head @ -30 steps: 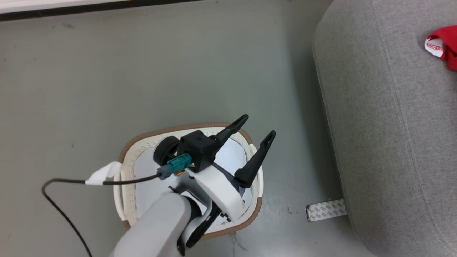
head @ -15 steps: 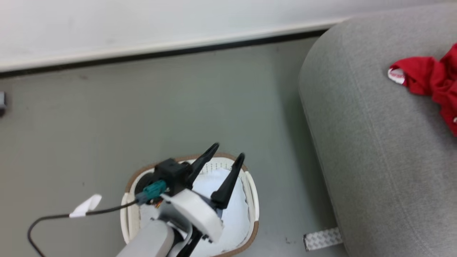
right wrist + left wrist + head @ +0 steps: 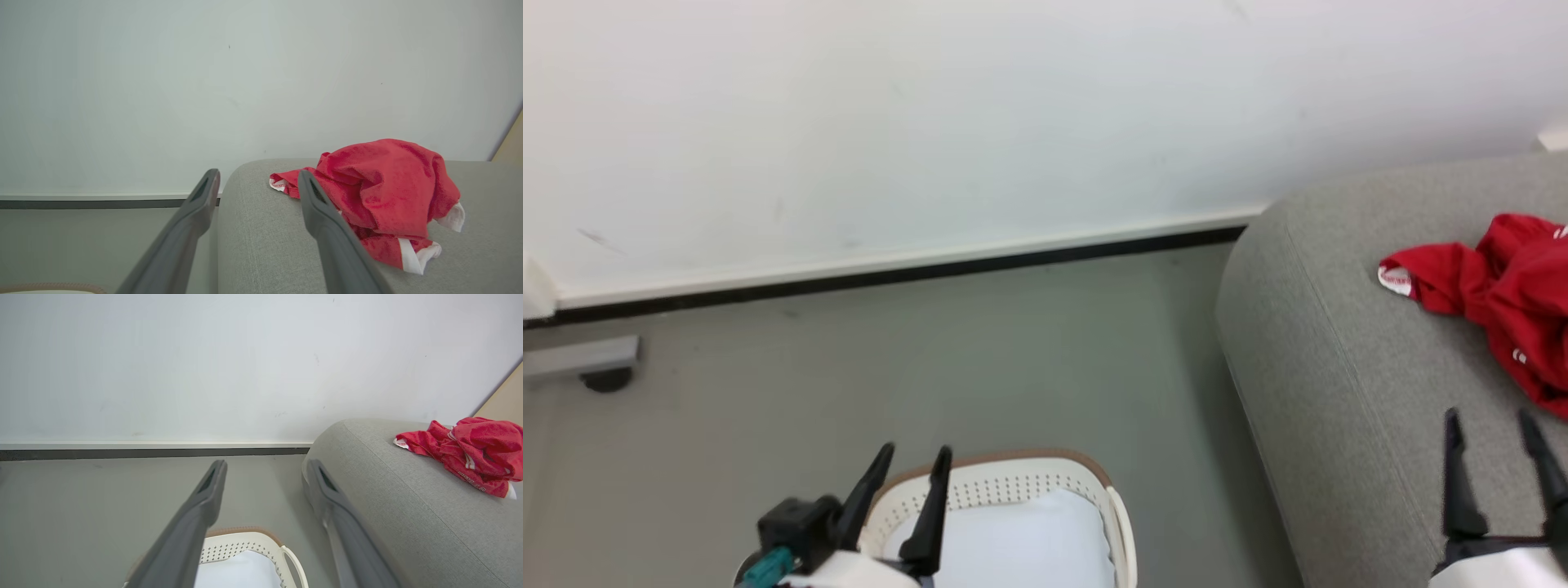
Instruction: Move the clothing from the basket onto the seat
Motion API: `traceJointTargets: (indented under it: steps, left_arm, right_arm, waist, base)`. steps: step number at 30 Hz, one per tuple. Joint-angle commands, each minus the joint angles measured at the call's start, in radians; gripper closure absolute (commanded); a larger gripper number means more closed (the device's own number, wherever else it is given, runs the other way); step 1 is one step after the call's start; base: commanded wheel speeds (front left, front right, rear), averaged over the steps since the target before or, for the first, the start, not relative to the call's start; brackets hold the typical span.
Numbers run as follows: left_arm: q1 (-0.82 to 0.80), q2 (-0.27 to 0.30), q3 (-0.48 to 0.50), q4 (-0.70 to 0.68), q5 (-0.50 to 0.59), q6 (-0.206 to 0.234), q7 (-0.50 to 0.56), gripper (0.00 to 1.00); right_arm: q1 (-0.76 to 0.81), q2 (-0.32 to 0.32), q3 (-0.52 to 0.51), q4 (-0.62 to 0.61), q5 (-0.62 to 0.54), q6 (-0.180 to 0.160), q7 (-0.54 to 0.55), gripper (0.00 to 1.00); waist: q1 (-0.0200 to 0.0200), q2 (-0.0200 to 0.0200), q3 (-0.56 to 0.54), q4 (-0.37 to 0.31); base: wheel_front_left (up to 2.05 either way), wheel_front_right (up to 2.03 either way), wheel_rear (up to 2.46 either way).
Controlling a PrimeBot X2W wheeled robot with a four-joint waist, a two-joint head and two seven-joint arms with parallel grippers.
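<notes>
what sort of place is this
Likely a sparse indoor room set up like a living area: a grey fabric sofa with red clothing on it, a laundry basket on a smooth grey floor, and a plain white wall.

1. The clothing (image 3: 384, 183) is soft red cloth, matt and slightly fuzzy, with white knit bands at its edges.
2. The seat (image 3: 1339, 367) is covered in light-grey woven fabric, matt and finely grained, with a stitched seam.
3. The basket (image 3: 1013, 490) is smooth cream plastic with a faint sheen; its brown rim band looks duller.
4. The left gripper (image 3: 266, 463) and the right gripper (image 3: 258, 173) have dark, smooth, matt fingers that look like plastic.
5. The floor (image 3: 931, 367) is smooth grey-green with a soft sheen; the wall (image 3: 931, 122) is flat, matt white.
</notes>
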Motion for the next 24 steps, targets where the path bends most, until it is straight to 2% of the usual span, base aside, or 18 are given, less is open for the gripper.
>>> traceJointTargets:
  steps: [1, 6, 10, 16, 24]
  left_arm:
    - [0.021, 0.010, 0.009, 0.004, -0.009, 0.007, -0.006, 0.00]
    - [0.089, 0.011, 0.061, 0.014, 0.021, 0.027, -0.016, 0.00]
    - [0.145, -0.013, 0.138, -0.004, 0.058, 0.029, -0.016, 0.00]
    - [0.220, -0.053, 0.244, -0.008, 0.122, -0.009, -0.016, 0.00]
    - [0.254, -0.112, 0.348, -0.011, 0.208, -0.066, -0.017, 0.00]
  right_arm:
    - [0.017, 0.001, 0.013, -0.010, 0.008, -0.003, 0.001, 0.00]
    - [0.082, 0.006, 0.083, -0.025, 0.041, -0.003, 0.001, 0.00]
    - [0.108, 0.005, 0.136, -0.004, 0.048, -0.003, 0.001, 0.00]
    - [0.121, 0.005, 0.201, 0.023, 0.067, -0.003, 0.001, 0.00]
    - [0.130, 0.006, 0.209, 0.030, 0.084, -0.003, 0.001, 0.00]
  waist:
    - [0.0003, 0.0000, -0.039, 0.026]
    - [0.0003, 0.0000, -0.074, 0.051]
    - [0.0003, 0.0000, -0.092, 0.065]
    - [0.0003, 0.0000, -0.107, 0.077]
    - [0.0003, 0.0000, -0.105, 0.096]
  base:
    - [0.00, 0.00, 0.00]
    - [0.00, 0.00, 0.00]
    - [0.00, 0.00, 0.00]
    - [0.00, 0.00, 0.00]
    - [0.00, 0.00, 0.00]
